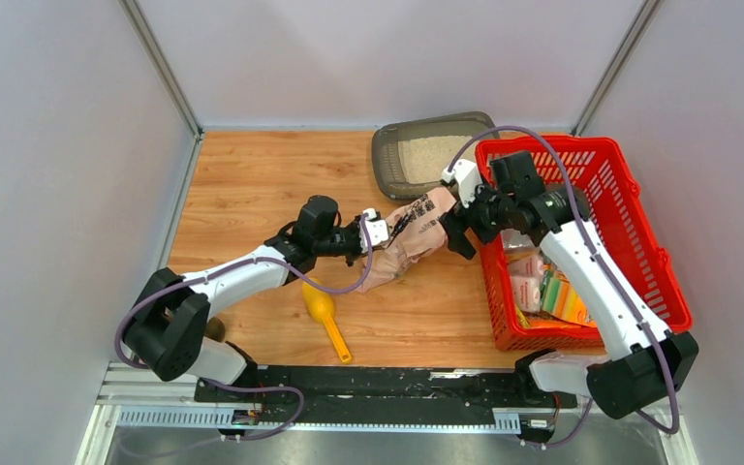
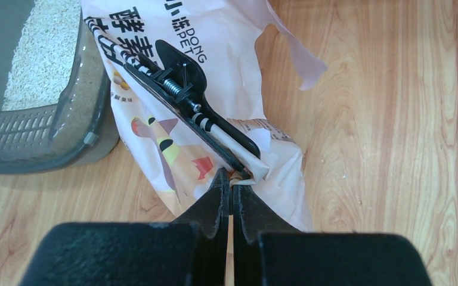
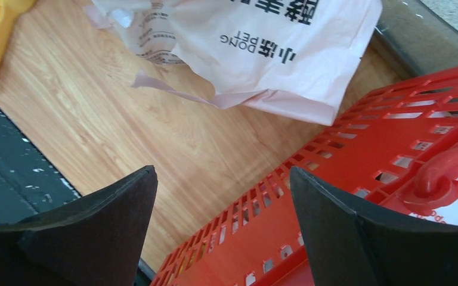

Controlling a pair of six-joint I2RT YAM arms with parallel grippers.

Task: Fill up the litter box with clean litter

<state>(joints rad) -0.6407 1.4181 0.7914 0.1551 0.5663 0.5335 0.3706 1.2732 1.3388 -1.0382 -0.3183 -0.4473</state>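
I had L hand [image 2: 232, 183] clenched on bag by clip [image 2: 185, 89] tip, R hand [image 3: 222, 174] released; bag [image 2: 226, 36] could've dragged along w/ clip.

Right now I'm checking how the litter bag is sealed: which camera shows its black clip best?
Left wrist: the black clip lies across mid-frame, spring and striped bar sharp, the left gripper pinching the litter bag at its end. Top view shows only a small dark streak; right wrist shows bag, no clip.
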